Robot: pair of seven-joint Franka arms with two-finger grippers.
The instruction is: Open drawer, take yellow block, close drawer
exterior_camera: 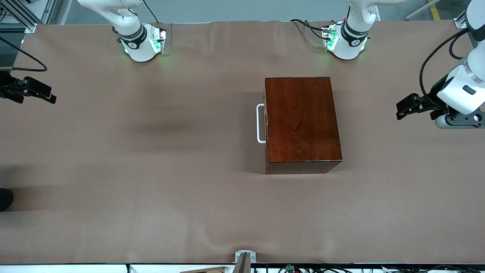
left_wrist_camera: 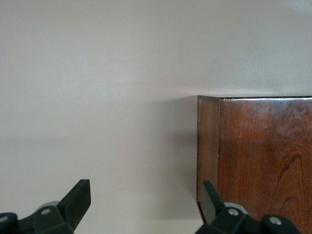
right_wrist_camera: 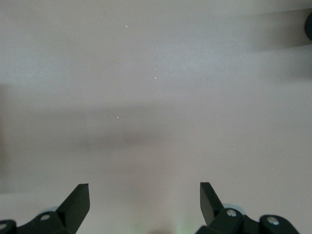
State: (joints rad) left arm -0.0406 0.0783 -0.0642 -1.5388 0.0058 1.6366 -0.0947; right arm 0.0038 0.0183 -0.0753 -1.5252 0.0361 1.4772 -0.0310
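Observation:
The dark reddish-brown wooden box (exterior_camera: 301, 121) sits on the table toward the left arm's end. Its drawer is shut, and the white bar handle (exterior_camera: 260, 123) faces the right arm's end. The yellow block is hidden. My left gripper (exterior_camera: 398, 110) is open and empty, up in the air at the left arm's end of the table, apart from the box. The left wrist view shows its open gripper (left_wrist_camera: 145, 195) over bare cloth beside a corner of the box (left_wrist_camera: 263, 156). My right gripper (exterior_camera: 51, 95) is open and empty at the right arm's end; its wrist view (right_wrist_camera: 145, 197) shows cloth and part of a dark object.
Brown cloth (exterior_camera: 151, 170) covers the table. Both arm bases (exterior_camera: 142, 41) (exterior_camera: 344, 40) stand along the edge farthest from the front camera. A metal clamp (exterior_camera: 244, 259) sits at the nearest edge. A dark object (exterior_camera: 4, 199) pokes in at the right arm's end.

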